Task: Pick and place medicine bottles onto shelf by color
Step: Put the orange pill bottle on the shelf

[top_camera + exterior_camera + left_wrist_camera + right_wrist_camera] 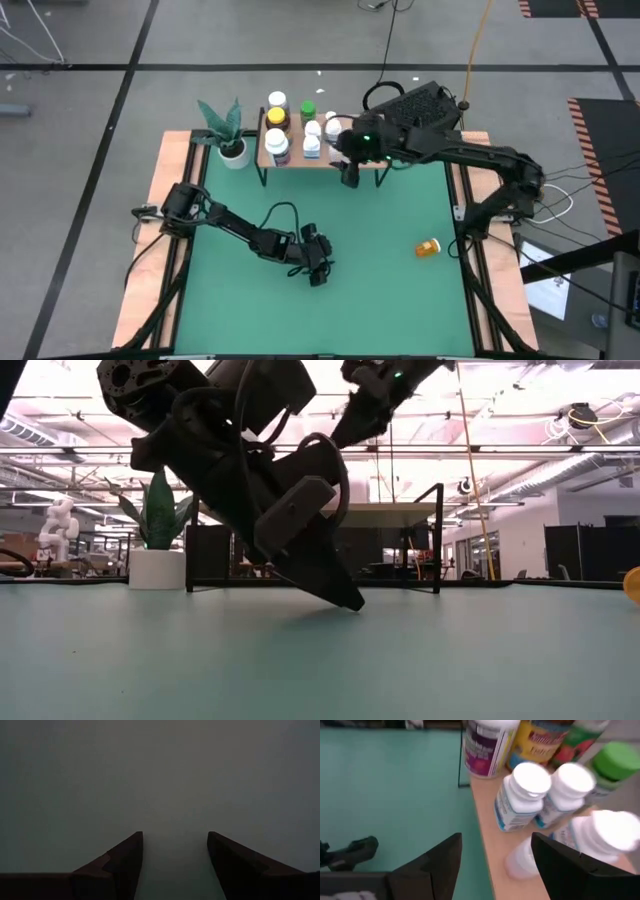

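The shelf (297,163) stands at the table's far edge with several medicine bottles upright on it. Among them are a yellow-capped one (276,118), a green-capped one (308,108) and white-capped ones (522,795). An orange bottle (428,247) lies on its side on the green mat at the right. My right gripper (496,840) hovers open over the shelf's near edge (487,837), with nothing between its fingers. My left gripper (320,272) is open and slants down, low over the mat's middle, far from any bottle.
A white pot with a green plant (233,150) stands just left of the shelf. Wooden borders (155,220) run along the mat's left and right sides. The green mat (380,300) lies bare at the near right.
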